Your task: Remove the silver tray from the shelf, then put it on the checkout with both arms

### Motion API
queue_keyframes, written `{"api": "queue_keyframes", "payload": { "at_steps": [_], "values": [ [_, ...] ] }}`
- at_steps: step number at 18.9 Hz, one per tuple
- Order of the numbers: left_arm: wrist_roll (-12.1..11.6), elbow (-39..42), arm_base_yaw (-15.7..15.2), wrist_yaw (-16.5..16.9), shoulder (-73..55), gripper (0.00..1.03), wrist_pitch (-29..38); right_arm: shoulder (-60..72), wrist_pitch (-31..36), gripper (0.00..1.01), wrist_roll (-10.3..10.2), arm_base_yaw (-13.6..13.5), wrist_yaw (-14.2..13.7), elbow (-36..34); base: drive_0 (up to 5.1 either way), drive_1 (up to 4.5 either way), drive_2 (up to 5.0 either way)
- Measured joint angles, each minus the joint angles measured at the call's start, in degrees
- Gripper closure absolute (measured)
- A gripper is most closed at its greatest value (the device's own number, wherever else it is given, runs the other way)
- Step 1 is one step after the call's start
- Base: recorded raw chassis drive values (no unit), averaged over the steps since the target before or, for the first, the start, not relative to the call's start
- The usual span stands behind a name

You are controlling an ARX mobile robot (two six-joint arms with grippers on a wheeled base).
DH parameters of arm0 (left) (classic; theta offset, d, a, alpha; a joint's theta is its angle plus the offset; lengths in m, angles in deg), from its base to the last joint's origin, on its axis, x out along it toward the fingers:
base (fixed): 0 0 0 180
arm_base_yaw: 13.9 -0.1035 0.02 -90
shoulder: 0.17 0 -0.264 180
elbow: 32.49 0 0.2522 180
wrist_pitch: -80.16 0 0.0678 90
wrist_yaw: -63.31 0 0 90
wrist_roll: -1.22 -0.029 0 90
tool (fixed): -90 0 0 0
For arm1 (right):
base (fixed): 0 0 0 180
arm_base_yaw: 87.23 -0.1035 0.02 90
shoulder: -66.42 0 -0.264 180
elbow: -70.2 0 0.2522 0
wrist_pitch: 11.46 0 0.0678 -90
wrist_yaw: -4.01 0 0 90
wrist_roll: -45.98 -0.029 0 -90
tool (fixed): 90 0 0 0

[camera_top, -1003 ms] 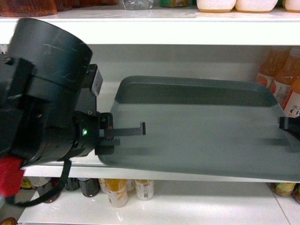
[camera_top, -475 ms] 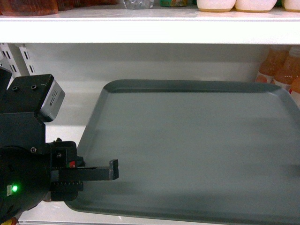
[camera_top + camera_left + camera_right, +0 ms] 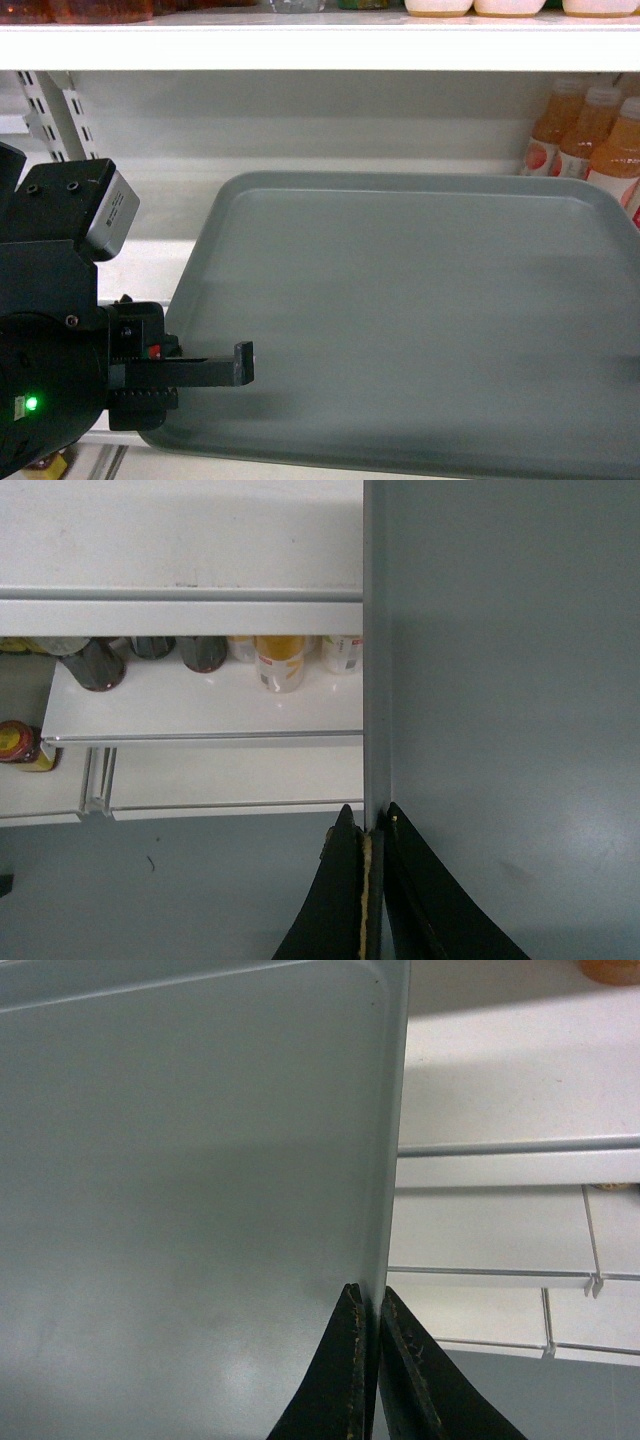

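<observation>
White store shelving fills the background: the shelf (image 3: 140, 262) the tray came from runs behind it, with perforated uprights (image 3: 62, 115) at the left and orange juice bottles (image 3: 585, 135) beyond the far right corner. A lower board (image 3: 200, 705) with small bottles and jars shows under the left hand.

The silver tray (image 3: 400, 320) is the biggest thing in view, held roughly level in front of the shelf. It is a flat, matte grey rectangle with rounded corners and a low raised rim, its surface plain and bare. How much of it overlaps the shelf board I cannot tell.

The left hand (image 3: 372, 825) is clamped on the tray's left rim, one finger above and one below the edge; the tray spreads away to that hand's right. The right hand (image 3: 368, 1305) is pinched on the opposite rim in the same way, the tray lying to its left. In the head view only the left hand shows.

By my reading, the take-off step is all but done and the carry is in hand. No checkout is in view, so the next move likely calls for backing clear of the shelf and turning toward the worktop, both hands moving together at a fixed spacing and height. Thin-edge grips like these could slip or twist if one arm leads.
</observation>
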Motion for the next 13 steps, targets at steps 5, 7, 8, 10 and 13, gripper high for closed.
{"api": "queue_keyframes", "payload": {
  "at_steps": [5, 7, 8, 10, 13],
  "values": [
    [0.0, 0.0, 0.0, 0.0, 0.0, 1.0, -0.1, 0.0, -0.1, 0.98, 0.0, 0.0, 0.0, 0.0, 0.1, -4.19, 4.4],
    [0.0, 0.0, 0.0, 0.0, 0.0, 1.0, -0.2, 0.0, -0.1, 0.98, 0.0, 0.0, 0.1, 0.0, 0.0, -4.26, 4.3],
    [0.0, 0.0, 0.0, 0.0, 0.0, 1.0, 0.0, 0.0, 0.0, 0.98, 0.0, 0.0, 0.1, 0.0, 0.0, -4.31, 4.3],
    [0.0, 0.0, 0.0, 0.0, 0.0, 1.0, 0.0, 0.0, 0.2, 0.98, 0.0, 0.0, 0.1, 0.1, 0.1, -4.23, 4.4],
    [0.0, 0.0, 0.0, -0.1, 0.0, 1.0, -0.2, 0.1, 0.1, 0.98, 0.0, 0.0, 0.1, 0.1, 0.1, -4.19, 4.4]
  ]
}}
